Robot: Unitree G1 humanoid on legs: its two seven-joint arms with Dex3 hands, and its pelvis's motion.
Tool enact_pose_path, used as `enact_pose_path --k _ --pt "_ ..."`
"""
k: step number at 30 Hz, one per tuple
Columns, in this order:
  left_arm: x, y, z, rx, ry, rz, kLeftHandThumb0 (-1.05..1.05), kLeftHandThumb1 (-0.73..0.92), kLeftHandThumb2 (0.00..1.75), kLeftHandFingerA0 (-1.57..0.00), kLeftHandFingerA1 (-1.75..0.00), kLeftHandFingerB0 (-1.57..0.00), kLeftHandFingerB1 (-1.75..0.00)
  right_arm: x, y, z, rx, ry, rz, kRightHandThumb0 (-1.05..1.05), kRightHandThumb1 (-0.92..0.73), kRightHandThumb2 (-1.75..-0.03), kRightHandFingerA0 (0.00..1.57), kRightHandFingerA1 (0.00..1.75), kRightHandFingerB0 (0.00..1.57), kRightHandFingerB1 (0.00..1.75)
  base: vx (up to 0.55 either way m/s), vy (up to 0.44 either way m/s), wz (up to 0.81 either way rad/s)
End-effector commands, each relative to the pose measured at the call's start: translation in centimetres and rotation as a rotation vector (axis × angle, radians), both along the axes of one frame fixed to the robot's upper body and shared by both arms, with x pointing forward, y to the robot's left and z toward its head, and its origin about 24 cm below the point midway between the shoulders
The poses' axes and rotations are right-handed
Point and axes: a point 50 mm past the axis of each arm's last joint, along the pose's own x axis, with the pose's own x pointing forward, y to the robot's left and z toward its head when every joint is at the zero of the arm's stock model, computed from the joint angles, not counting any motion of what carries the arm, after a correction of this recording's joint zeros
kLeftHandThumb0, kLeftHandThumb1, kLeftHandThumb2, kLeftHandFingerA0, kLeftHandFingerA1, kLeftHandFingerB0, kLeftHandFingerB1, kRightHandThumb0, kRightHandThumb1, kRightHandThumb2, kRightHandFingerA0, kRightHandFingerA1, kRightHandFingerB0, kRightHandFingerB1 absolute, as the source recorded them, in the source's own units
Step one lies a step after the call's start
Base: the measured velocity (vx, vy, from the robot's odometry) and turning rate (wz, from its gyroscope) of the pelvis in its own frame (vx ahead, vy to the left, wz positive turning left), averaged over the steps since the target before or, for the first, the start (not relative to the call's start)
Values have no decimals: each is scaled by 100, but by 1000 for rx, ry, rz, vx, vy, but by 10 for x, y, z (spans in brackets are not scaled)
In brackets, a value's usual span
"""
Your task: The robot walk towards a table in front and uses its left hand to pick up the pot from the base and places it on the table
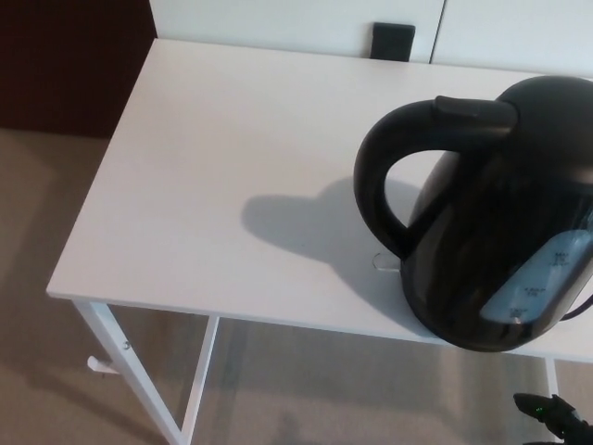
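A white table (213, 185) on thin white legs stands on beige carpet, pushed up to a white wall. A black wall plate (393, 41) sits just above the table's far edge, and a dark brown surface fills the upper left corner.

In the head view, the only markings are on the pot (500, 213). A pale blue level window (542, 278) on its right side carries small marks and figures, which are too blurred to read. No brand name can be made out.

The pot stands on the right part of the table, close to the front edge and partly cut off by the picture's right side. The robot's left hand does not show, so its position relative to the pot cannot be given. At the bottom right corner, below the table edge and beneath the pot, is a dark part (556, 413) with a small green light. It is the right hand, and it is open. It is clear of the pot.

The pot is a glossy black kettle with a rounded body, a wide loop handle (375, 185) pointing left and a flat lid tab on top. It throws a soft shadow (306, 218) leftward across the table. A thin black cord (579, 311) leaves its right side. Whether a base lies under it cannot be told.
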Motion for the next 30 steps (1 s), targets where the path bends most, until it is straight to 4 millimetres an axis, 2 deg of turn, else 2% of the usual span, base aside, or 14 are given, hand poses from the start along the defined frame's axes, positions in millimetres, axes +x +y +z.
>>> enact_pose_path --k 1,5,6,7,9,11,12,13,18,21,23,28,29,30 --pt "13 18 31 5 -194 104 1 58 56 -27 -34 -23 -29 4 -2 4 0 -12 3 -11 -51 -92 31 57 12 48 0 0 0" --pt "39 19 82 73 -363 24 -2 58 57 -19 -32 -18 -28 6 1 5 -5 -8 21 -13 -51 -92 31 56 12 48 0 0 0" --pt "61 9 116 105 -475 -62 -2 57 56 -18 -32 -17 -28 9 2 5 -12 -12 22 -11 -50 -92 32 57 13 48 0 0 0" --pt "73 2 135 123 -531 -119 -2 57 56 -16 -31 -15 -27 11 3 5 -13 -16 22 -10 -50 -91 32 57 14 48 0 0 0" --pt "93 -13 161 161 -617 -228 -1 56 56 -16 -32 -15 -27 12 3 5 -15 -20 28 -10 -50 -91 32 57 13 48 0 0 0" --pt "103 -23 176 182 -659 -292 -2 55 56 -16 -33 -15 -28 14 5 6 -12 -21 32 -10 -50 -91 31 57 13 48 0 0 0" --pt "126 -44 204 191 -724 -409 -2 54 55 -16 -31 -15 -27 17 7 6 -2 -22 26 -9 -50 -92 31 57 13 48 0 0 0" --pt "134 -54 215 204 -748 -463 -5 52 55 -16 -31 -15 -27 19 9 6 -6 -19 29 -10 -51 -92 31 56 13 48 0 0 0" --pt "160 -91 249 266 -792 -581 -15 45 55 -24 -33 -22 -30 23 12 8 -4 -35 36 -9 -51 -92 31 57 13 48 0 0 0" --pt "185 -135 272 312 -835 -726 -20 47 55 -18 -32 -16 -28 26 15 9 -4 -39 48 -9 -51 -92 31 57 12 48 0 0 0" --pt "196 -156 277 341 -841 -774 -21 47 55 -18 -32 -15 -28 27 15 9 9 -44 49 -9 -51 -92 31 57 12 48 0 0 0" --pt "221 -189 276 308 -821 -857 -29 41 57 -18 -34 -14 -30 28 15 10 10 -42 53 -12 -50 -91 31 57 12 48 0 0 0" --pt "225 -196 276 310 -820 -877 -18 33 85 -6 -50 -5 -49 30 15 10 13 -43 53 -12 -50 -91 31 57 12 48 0 0 0" --pt "229 -201 277 323 -812 -882 -19 29 84 -7 -50 -6 -49 30 15 10 13 -44 53 -12 -50 -91 31 57 12 48 0 0 0"
